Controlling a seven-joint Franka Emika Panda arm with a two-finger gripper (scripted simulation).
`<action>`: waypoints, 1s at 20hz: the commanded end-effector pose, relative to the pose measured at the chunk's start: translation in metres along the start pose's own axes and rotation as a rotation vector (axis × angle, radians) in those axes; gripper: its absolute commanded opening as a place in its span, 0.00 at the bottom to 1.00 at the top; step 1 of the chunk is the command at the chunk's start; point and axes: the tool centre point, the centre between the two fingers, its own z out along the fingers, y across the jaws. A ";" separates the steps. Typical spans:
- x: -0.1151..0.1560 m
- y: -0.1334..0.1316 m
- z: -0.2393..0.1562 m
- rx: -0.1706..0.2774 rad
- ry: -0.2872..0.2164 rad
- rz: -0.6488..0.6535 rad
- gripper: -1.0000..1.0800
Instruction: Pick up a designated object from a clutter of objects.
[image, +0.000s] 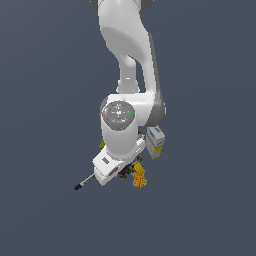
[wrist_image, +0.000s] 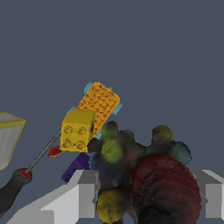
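Observation:
The designated object (wrist_image: 144, 175), a dark mottled clump with red, green and blue patches, fills the space between my fingers in the wrist view. My gripper (wrist_image: 151, 197) is open. One grey finger (wrist_image: 85, 194) stands close against one side of the clump and the other finger (wrist_image: 214, 192) at its opposite side. In the exterior view the hand (image: 112, 167) is low over the clutter and hides most of the clump (image: 129, 170).
An orange-yellow patterned item (wrist_image: 92, 116) lies just beyond the clump, with a tiny purple block (wrist_image: 76, 166) and a red-black tool (wrist_image: 39, 157) beside it. A white-blue-yellow box (image: 155, 141) stands at the exterior view's right, a black-and-white marker (image: 84, 182) at its left.

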 end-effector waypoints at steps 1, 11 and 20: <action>-0.004 -0.007 -0.026 -0.002 0.001 0.000 0.00; -0.024 -0.036 -0.136 0.000 0.000 -0.001 0.00; -0.037 -0.055 -0.216 0.002 -0.001 -0.001 0.00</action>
